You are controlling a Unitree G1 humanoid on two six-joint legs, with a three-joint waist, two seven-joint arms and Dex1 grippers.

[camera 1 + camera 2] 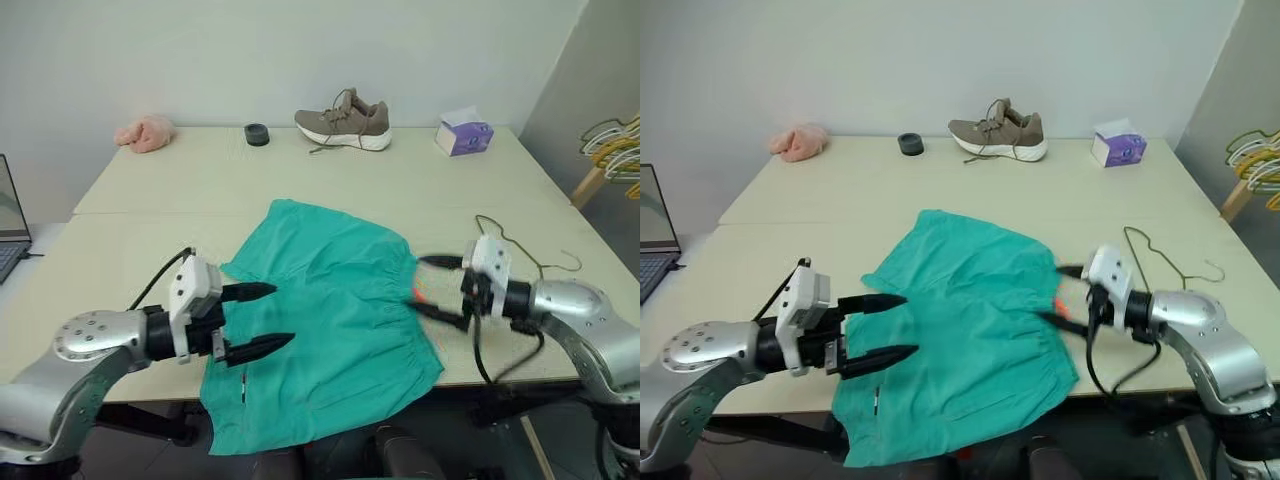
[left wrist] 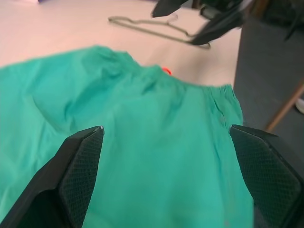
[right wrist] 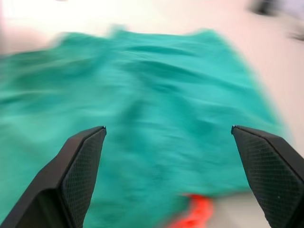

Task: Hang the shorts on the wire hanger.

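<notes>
The teal-green shorts (image 1: 325, 320) lie spread on the table's front middle, one leg hanging over the front edge, an orange loop tag (image 1: 420, 295) at the gathered waistband on their right side. The thin olive wire hanger (image 1: 525, 250) lies flat on the table to the right of the shorts. My left gripper (image 1: 262, 320) is open, hovering over the shorts' left edge and pointing right. My right gripper (image 1: 440, 288) is open at the waistband by the tag, pointing left, with the hanger just behind it. The left wrist view shows shorts (image 2: 142, 142), tag and hanger (image 2: 156, 29).
At the table's back stand a grey sneaker (image 1: 343, 122), a purple tissue box (image 1: 463, 133), a small black ring (image 1: 257, 134) and a pink cloth (image 1: 145, 133). A laptop (image 1: 10, 225) sits at the left edge. Bunched hangers (image 1: 615, 145) hang off to the right.
</notes>
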